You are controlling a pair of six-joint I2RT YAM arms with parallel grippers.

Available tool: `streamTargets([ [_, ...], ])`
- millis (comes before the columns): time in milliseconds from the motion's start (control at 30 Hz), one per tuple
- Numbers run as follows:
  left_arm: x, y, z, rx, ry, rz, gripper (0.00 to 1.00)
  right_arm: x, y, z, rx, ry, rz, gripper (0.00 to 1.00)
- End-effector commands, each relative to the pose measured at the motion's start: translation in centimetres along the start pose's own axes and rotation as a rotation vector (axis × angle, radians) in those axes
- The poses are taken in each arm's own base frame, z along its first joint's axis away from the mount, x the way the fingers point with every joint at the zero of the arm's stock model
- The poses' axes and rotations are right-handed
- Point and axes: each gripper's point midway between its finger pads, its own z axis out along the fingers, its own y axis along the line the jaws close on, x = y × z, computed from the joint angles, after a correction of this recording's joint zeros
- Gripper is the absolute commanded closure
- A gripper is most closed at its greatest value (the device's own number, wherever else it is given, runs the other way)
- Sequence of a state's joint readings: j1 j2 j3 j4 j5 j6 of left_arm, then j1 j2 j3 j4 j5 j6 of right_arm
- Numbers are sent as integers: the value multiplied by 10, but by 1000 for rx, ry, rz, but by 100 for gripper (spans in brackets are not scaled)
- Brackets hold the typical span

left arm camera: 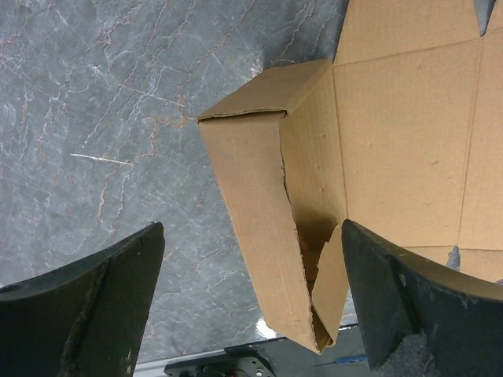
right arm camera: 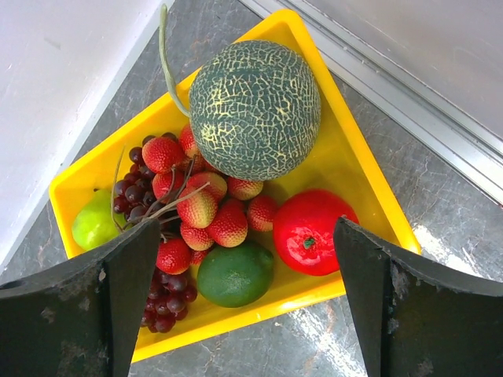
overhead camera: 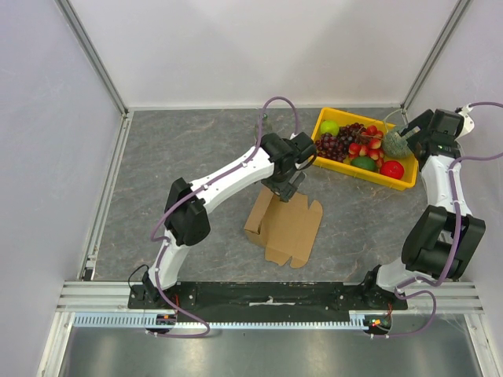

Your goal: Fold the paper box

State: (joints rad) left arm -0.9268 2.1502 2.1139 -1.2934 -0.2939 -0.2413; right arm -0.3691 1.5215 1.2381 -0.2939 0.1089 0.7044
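While the plain brown cardboard paper box (overhead camera: 289,228) lies mid-way across the grey marbled table (overhead camera: 189,157), mostly flat with one side wall raised along its left edge in the top view, we judge the folding barely begun. Our left gripper (left arm camera: 251,306) hangs just above that raised wall, jaws spread wide and holding nothing; its fingers (left arm camera: 102,306) straddle the wall without touching it, as far as we can tell. Our right gripper (right arm camera: 251,314) is likewise wide open and empty, poised over the yellow plastic fruit tray (right arm camera: 86,169) at the far right, well apart from the box.

The risks we see: nothing pins the flat panels, so a push on the wall could slide the whole sheet across the smooth stone rather than crease it; the loose inner tab (left arm camera: 334,275) could buckle if the jaws close on it askew; the wall may spring back down once released; and the right arm, dropping carelessly, could knock the netted green melon (right arm camera: 255,110).
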Motion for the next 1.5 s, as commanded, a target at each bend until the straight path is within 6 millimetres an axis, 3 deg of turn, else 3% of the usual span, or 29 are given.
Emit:
streamTargets([
  [0, 2, 2, 0, -40, 3, 58, 4, -7, 4, 0, -21, -31, 8, 2],
  [233, 11, 1, 7, -49, 37, 59, 31, -11, 5, 5, -10, -38, 23, 2],
  [633, 27, 14, 22, -31, 101, 5, 49, -14, 1, 4, 7, -61, 29, 2],
  [867, 23, 16, 27, 26, 81, -21, 57, -11, 0, 5, -1, -59, 42, 2],
  [1133, 21, 35, 40, 89, 68, -88, 74, -17, 10, 9, -33, -71, 55, 2],
  [1300, 23, 49, 48, 126, 55, -138, 80, -15, 17, 10, -47, -79, 39, 2],
  [1467, 29, 48, 58, 213, 47, -188, 84, -3, 42, 13, -75, -100, -19, 2],
])
